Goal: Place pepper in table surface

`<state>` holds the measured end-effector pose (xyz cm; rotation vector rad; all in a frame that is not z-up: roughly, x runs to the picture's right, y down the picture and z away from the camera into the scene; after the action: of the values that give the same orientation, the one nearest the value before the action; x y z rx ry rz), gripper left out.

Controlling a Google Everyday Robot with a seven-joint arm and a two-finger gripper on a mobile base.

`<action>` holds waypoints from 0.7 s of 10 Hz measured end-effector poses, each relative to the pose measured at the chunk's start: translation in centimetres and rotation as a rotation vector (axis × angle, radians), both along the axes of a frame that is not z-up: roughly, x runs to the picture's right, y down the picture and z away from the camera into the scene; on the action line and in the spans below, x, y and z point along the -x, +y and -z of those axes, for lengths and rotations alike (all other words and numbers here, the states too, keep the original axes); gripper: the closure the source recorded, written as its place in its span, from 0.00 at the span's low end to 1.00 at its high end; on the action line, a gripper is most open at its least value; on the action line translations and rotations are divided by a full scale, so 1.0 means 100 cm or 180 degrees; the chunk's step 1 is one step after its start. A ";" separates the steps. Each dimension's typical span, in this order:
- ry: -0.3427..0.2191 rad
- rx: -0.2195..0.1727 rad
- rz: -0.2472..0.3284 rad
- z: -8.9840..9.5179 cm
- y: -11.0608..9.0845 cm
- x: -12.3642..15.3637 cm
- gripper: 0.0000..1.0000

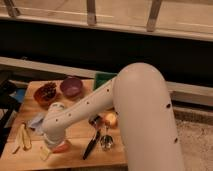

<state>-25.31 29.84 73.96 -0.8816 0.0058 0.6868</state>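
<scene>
The slim red-orange pepper lies low over the light brown wooden table surface, near its front left edge. My gripper is at the end of the white arm, right at the pepper's left end, and the wrist covers most of it. I cannot tell whether the gripper touches the pepper or whether the pepper rests on the wood.
Pale yellow banana-like pieces lie at the front left. A blue cloth, a red bowl, a purple bowl and a green tray sit further back. A round yellow-orange fruit, a black-handled utensil and a metal tool lie to the right.
</scene>
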 end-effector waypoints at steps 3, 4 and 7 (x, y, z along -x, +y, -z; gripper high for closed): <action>0.0084 0.0005 -0.0017 -0.003 0.010 0.000 0.40; 0.0095 0.0005 -0.0011 -0.004 0.012 0.001 0.52; 0.0108 0.0016 0.0018 -0.005 0.015 0.003 0.83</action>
<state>-25.66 31.39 74.50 -0.8745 0.0404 0.6967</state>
